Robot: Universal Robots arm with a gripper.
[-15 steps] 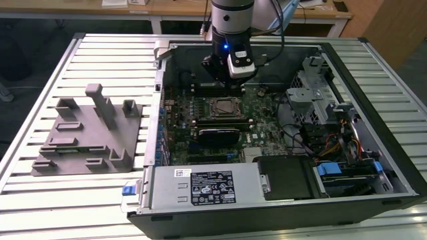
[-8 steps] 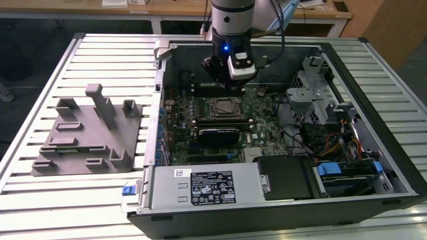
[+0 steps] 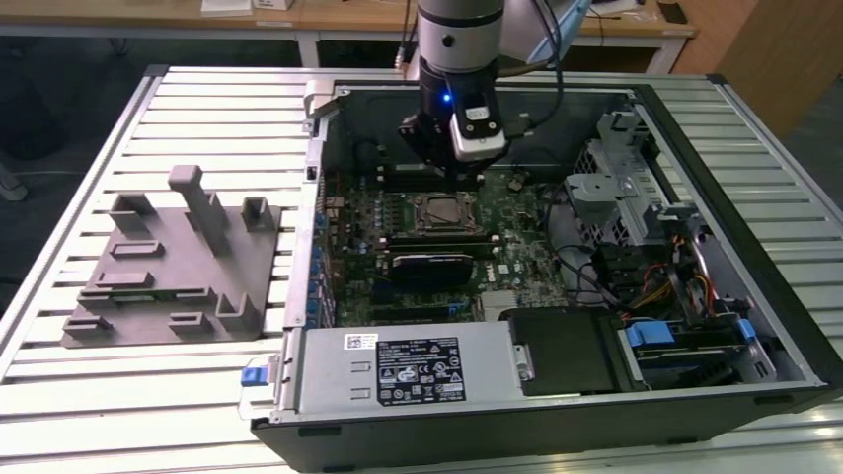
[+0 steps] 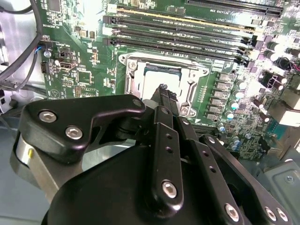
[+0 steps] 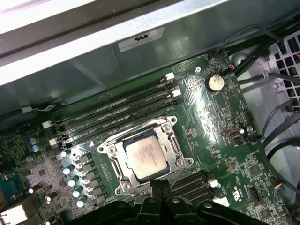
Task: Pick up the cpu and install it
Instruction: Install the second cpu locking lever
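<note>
The cpu (image 5: 146, 158), a small square chip with a pale silver top, lies flat in the metal-framed socket (image 5: 108, 151) on the green motherboard (image 5: 211, 117). It also shows in the second wrist view as the cpu (image 4: 153, 80), partly covered by my fingertips. My gripper (image 4: 162, 89) hangs just above the chip with its black fingers (image 4: 165, 140) pressed together and nothing between them. In the exterior view my gripper (image 3: 459, 176) hovers over the socket (image 3: 444, 212) inside the open computer case (image 3: 737, 148).
A grey fixture (image 3: 172, 262) stands on the slatted table at the exterior view's left. Inside the case are memory slots (image 5: 117, 112), a black finned module (image 3: 428, 267), a power supply (image 3: 395, 365), drive cages (image 3: 633, 188) and loose cables (image 5: 276, 126).
</note>
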